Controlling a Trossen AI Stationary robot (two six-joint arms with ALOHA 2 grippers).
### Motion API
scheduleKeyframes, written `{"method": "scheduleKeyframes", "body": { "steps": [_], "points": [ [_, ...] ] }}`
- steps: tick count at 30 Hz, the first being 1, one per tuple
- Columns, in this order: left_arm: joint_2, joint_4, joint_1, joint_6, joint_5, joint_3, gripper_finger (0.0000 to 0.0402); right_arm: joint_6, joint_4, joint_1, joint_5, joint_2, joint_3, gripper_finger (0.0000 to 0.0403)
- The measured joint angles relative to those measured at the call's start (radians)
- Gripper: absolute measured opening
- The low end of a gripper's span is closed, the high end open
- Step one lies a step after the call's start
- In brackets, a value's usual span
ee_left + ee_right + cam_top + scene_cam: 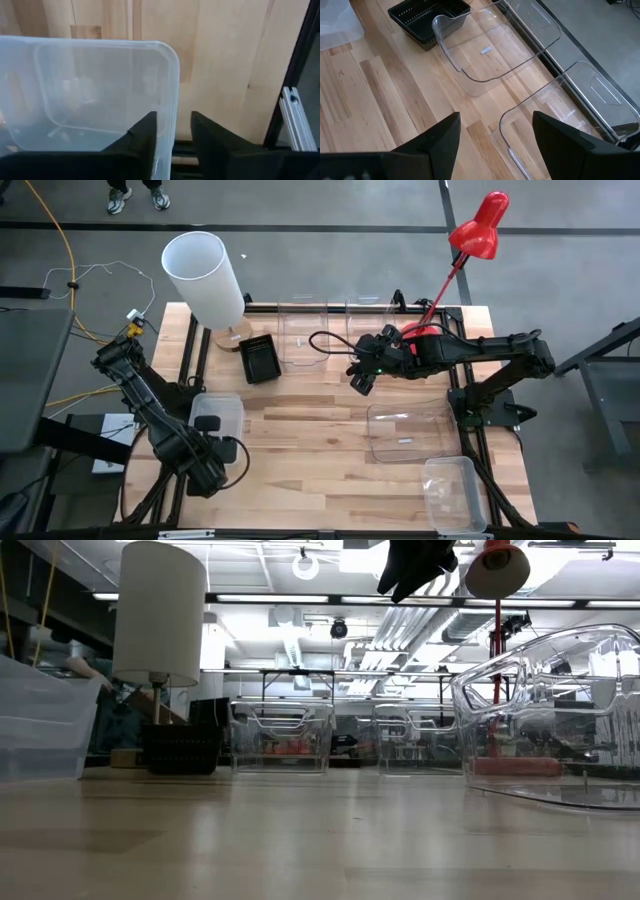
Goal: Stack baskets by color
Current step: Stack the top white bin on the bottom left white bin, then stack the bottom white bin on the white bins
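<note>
Left gripper (172,145) astride the wall of a frosted white basket (90,95); right gripper (495,137) open above two clear baskets.

The left fingers are slightly parted with the basket's rim in the gap between them; a firm clamp cannot be confirmed. In the high view this basket (220,420) sits at the lower left of the wooden table (320,450). The right gripper (362,380) hangs released, holding nothing, at upper centre. A black basket (259,358) lies at upper left beside the white lampshade (204,277). Further clear baskets rest at lower right (412,430). A red lamp (478,228) stands at upper right; a person's shoes (137,197) show at the top edge.
</note>
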Motion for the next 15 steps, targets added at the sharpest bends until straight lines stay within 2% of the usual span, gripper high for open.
{"method": "scheduleKeyframes", "body": {
  "steps": [6, 8, 11, 15],
  "points": [
    [-0.030, 0.002, 0.022, 0.000, 0.015, 0.076, 0.0169, 0.023, 0.000, 0.000, -0.009, 0.000, 0.000, 0.0236],
    [-0.049, 0.003, 0.033, 0.000, -0.014, 0.114, 0.0181, 0.039, -0.002, 0.001, -0.026, 0.000, 0.000, 0.0236],
    [-0.087, 0.045, 0.040, -0.005, -0.149, 0.156, 0.0192, 0.060, -0.016, 0.013, -0.089, 0.000, 0.000, 0.0236],
    [-0.165, 0.234, 0.039, 0.008, -0.441, 0.143, 0.0193, 0.089, -0.045, 0.057, -0.182, 0.000, 0.000, 0.0236]
  ]
}}
